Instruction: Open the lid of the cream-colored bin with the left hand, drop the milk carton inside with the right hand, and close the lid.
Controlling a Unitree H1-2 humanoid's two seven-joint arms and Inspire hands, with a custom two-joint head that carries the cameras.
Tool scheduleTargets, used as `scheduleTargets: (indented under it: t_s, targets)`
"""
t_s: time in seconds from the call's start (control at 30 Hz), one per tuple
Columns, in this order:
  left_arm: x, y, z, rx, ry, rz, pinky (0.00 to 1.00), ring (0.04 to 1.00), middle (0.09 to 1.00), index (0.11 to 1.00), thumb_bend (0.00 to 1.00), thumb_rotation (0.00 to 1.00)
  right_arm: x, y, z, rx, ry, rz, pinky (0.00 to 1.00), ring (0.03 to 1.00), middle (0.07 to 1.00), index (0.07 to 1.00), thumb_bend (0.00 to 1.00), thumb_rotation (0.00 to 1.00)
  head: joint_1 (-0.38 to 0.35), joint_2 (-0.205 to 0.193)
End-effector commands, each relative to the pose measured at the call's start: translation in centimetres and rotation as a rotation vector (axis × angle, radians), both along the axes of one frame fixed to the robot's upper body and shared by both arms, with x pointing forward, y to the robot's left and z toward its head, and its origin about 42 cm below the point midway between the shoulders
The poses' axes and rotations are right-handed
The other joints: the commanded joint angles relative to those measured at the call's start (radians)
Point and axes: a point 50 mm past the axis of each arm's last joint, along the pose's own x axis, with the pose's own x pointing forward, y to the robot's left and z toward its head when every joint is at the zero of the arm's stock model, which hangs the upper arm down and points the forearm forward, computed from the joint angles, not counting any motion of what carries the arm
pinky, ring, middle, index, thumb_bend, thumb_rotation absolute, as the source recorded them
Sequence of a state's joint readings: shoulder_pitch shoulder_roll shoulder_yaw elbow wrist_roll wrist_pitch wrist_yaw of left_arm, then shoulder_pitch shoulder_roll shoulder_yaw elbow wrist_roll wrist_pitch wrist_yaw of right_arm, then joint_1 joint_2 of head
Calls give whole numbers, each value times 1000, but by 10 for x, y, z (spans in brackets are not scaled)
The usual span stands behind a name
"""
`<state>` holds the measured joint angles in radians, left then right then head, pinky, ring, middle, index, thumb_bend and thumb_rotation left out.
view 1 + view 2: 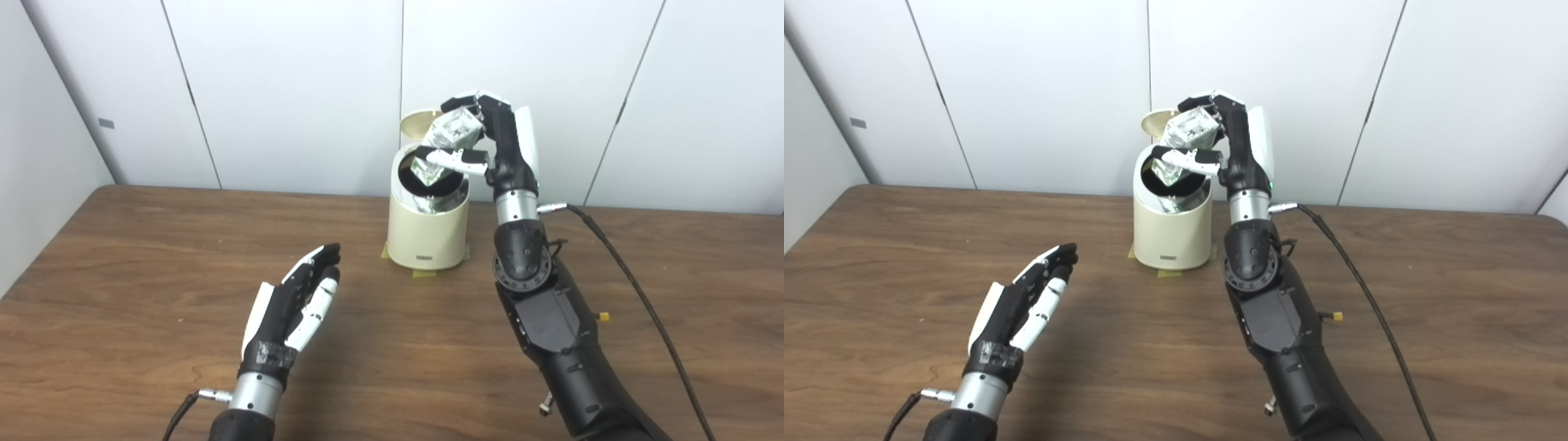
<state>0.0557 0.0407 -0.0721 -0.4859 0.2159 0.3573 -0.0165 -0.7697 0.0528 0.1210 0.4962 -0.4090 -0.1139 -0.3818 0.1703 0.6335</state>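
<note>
My right hand (484, 141) is raised above the open mouth of the round cream-coloured plastic bin (427, 236), its fingers and thumb closed around the crumpled silvery milk carton (452, 131). The carton sits tilted in my grasp, its upper end pressed under my fingers (465, 101) and its lower end pointing down into the dark opening just below my thumb (453, 159). A reflection of the carton shows on the shiny inner wall of the bin beneath it. The bin's round cream lid (418, 124) stands flipped up behind the opening, on the far side of my right hand and slightly to its left. The bin rests on the brown wooden table (153, 257), with bits of yellowish tape (424, 273) at its base. My left hand (300, 300) hovers well apart from the bin, nearer to me and off to the left of it, holding nothing, its fingers stretched out almost straight and close together, pointing toward the bin. A black cable (637, 294) trails from my right wrist across the table.
</note>
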Motion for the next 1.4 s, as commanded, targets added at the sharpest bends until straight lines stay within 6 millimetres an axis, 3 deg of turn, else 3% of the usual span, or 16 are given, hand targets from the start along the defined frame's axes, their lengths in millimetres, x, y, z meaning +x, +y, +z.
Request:
scheduleTargets:
  t_s: [0.0,0.5,0.7,0.83,0.9,0.97,1.03,1.1,1.2,1.27,1.37]
  targets:
    - [-2,0,10,14,-41,-3,896,882,866,862,380,726,3,11,37,15,-116,23,315,381,511,521,513,0,0,1]
    - [-1,-4,6,-2,-39,-5,874,872,861,859,401,698,-1,10,29,20,-112,41,302,414,518,523,495,0,-5,10]
    - [-3,-3,6,-3,-33,3,883,874,858,850,408,700,-3,10,23,-31,-95,36,373,420,504,517,501,0,-2,12]
    - [-3,-3,7,-4,-41,3,875,870,860,862,398,690,-4,11,20,-112,-62,13,531,461,499,485,519,0,-6,14]
    - [-3,-4,7,-7,-50,0,859,859,855,874,387,711,-4,11,20,-148,-47,0,598,575,526,469,524,0,-6,15]
    - [-3,-4,7,-6,-58,-1,848,851,851,880,387,720,-5,10,20,-187,-46,-15,631,626,538,468,524,1,-5,15]
    - [-4,-4,8,-6,-59,6,848,846,845,889,393,724,-5,10,20,-208,-47,-22,651,669,613,485,524,111,-5,16]
    - [-4,-5,8,-36,-70,16,844,847,845,924,403,690,-6,10,20,-221,-45,-27,671,702,641,489,525,136,-5,16]
    - [-4,-7,8,-65,-91,30,803,831,844,989,414,618,-8,9,21,-247,-52,-34,818,786,695,489,525,143,-5,16]
    - [-4,-7,8,-66,-98,35,794,826,848,998,428,608,-9,9,22,-268,-65,-38,915,824,727,489,525,145,-5,16]
    - [-4,-8,7,-56,-106,38,805,834,855,1000,431,588,-10,10,22,-268,-76,-41,968,832,740,488,525,146,-7,15]
